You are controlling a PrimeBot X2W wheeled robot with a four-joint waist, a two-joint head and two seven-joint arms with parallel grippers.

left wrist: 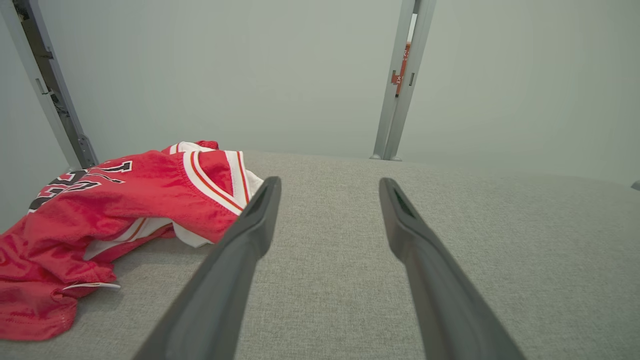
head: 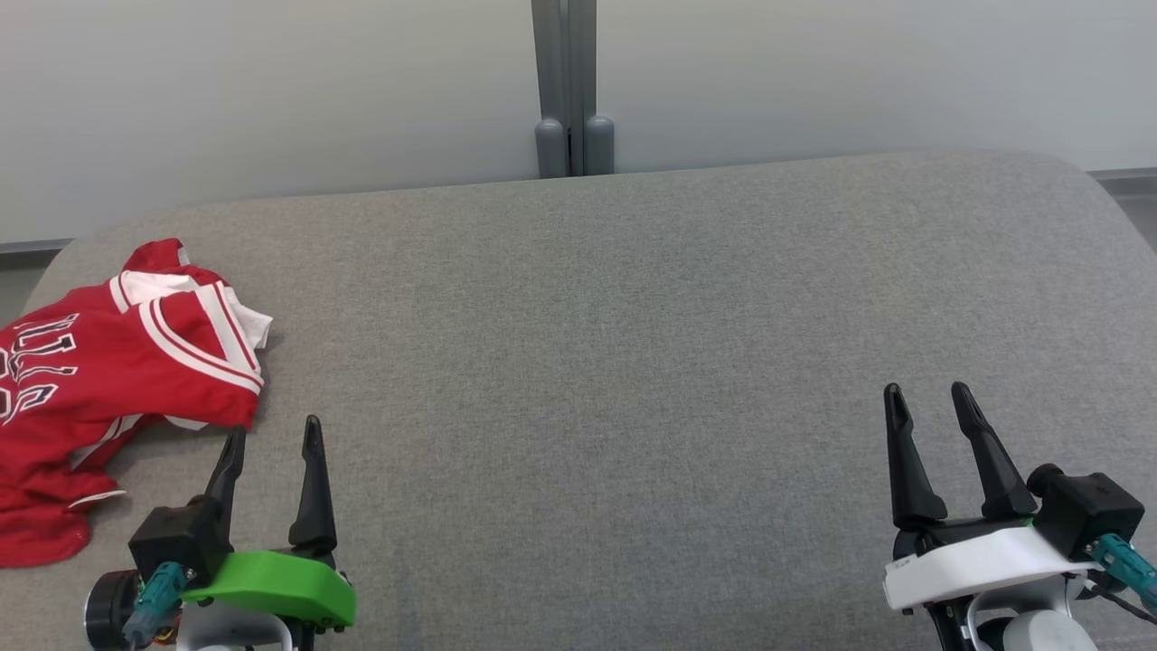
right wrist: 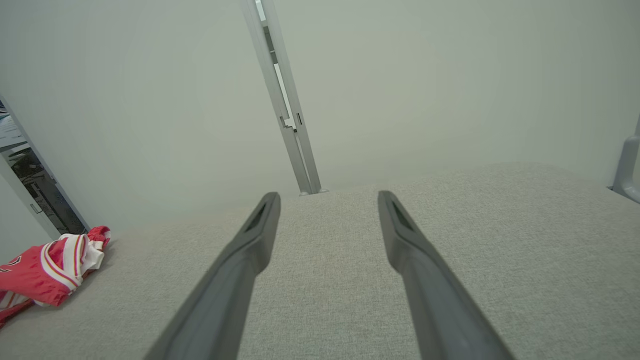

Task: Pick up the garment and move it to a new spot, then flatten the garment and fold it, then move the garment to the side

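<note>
From the head camera I see the crumpled red mesh garment (head: pixel 108 380) with white trim and black lettering. It lies on the grey woven padded surface (head: pixel 597 362), far to the left of the grey metal post (head: pixel 573 90) that stands against the pale wall (head: pixel 271 90), and nearer to me than the post. The left gripper (head: pixel 274 427), on its green mount, sits left of the post and just beside the garment's near hem, with its fingers spread apart. The right gripper (head: pixel 926 389), on its white mount, sits well to the right of the post with its fingers apart too.

In the left wrist camera the left gripper (left wrist: pixel 330 182) has its two dark fingers parted, and grey fabric shows between them. The post (left wrist: pixel 400 90) rises beyond the right-hand finger. The garment (left wrist: pixel 100 210) is heaped left of the post, and its striped edge meets the left-hand finger in the picture. I cannot tell whether they touch.

In the right wrist camera the right gripper (right wrist: pixel 328 196) is spread wide over the padded surface (right wrist: pixel 500 260). The post (right wrist: pixel 287 110) leans up behind the left-hand finger. The garment (right wrist: pixel 45 275) is small here and sits far to the left of the post, well apart from these fingers.
</note>
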